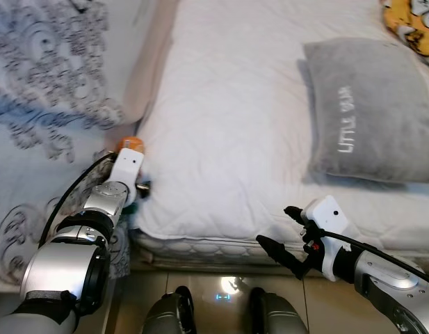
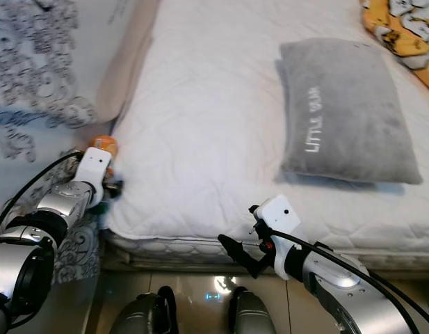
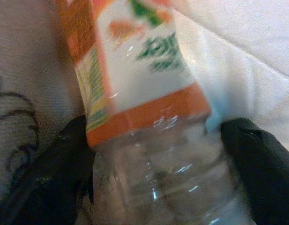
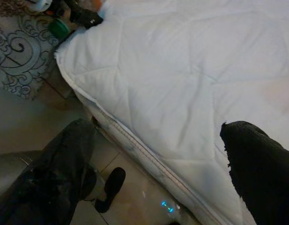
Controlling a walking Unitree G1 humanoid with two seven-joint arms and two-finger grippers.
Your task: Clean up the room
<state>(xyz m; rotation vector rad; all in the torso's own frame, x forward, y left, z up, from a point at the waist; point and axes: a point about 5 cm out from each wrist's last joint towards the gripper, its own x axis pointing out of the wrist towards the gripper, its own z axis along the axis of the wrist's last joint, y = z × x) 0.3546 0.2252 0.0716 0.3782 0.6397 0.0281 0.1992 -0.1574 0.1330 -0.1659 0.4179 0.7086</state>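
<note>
Left pincer (image 3: 158, 187) is open around a clear bottle (image 3: 149, 117) (orange label) beside the bed (image 1: 221, 125). Right pincer (image 1: 287, 236) hangs spread at the bed's front edge.

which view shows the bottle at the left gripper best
The left wrist view: the clear bottle with its orange label sits close up between the left gripper's two black fingers. Both eye views show just its orange end past the gripper at the bed's corner. The right wrist view catches a distant glimpse.
</note>
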